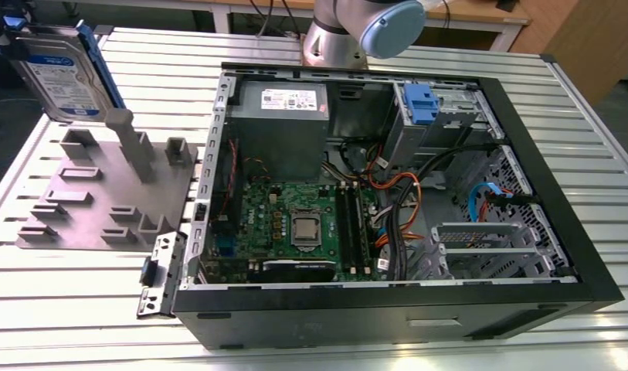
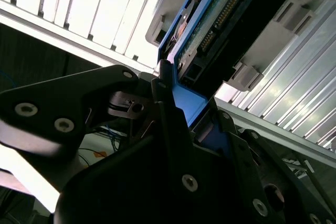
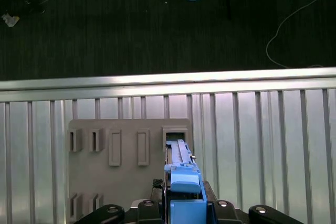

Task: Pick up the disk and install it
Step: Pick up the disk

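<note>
Between the fingers of the hand (image 3: 184, 208), which is clenching its blue bracket, the disk (image 1: 58, 73) is hanging upright over the grey fixture (image 1: 97, 201) directly below. To my eye, this carry is asking for firm pressure on the bracket rather than the drive body, with the disk travelling upright, clear of the fixture's posts.

Looking at an open computer case (image 1: 396, 321) flat on a slatted table (image 1: 76, 325), with a holder plate (image 1: 97, 205) just beside it on the exterior view's left. Inside the case: power supply (image 1: 283, 116) at the far wall, motherboard (image 1: 293, 224) in front of it, drive cage (image 1: 448, 116) in the far corner on the exterior view's right. Got the disk (image 1: 61, 77) up over the plate's far end, wedged in the gripper (image 3: 182, 205).
</note>
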`<action>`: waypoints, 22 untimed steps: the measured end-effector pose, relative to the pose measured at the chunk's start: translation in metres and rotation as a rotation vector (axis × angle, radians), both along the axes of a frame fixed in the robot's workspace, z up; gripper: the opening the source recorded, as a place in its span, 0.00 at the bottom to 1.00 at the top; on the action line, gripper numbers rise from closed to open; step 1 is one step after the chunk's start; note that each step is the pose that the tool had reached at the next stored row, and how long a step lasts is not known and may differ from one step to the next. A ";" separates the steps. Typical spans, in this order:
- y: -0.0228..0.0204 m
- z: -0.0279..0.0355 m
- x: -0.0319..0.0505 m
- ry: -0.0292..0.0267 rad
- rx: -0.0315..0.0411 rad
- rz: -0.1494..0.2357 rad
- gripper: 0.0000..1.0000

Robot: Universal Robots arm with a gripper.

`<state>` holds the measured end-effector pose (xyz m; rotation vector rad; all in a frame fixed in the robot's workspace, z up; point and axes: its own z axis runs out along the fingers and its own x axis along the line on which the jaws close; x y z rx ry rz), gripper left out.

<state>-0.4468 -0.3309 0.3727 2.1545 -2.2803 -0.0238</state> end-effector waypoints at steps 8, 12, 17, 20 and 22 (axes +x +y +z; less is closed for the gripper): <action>0.0000 0.0032 0.0000 -0.0001 0.0001 0.000 0.36; 0.0000 0.0041 0.0000 -0.0001 0.0000 0.000 0.36; 0.0000 0.0064 0.0000 -0.0001 -0.0009 0.000 0.36; 0.0000 0.0082 0.0000 -0.0001 -0.0020 0.000 0.36; 0.0000 0.0087 0.0000 0.0001 -0.0023 0.000 0.36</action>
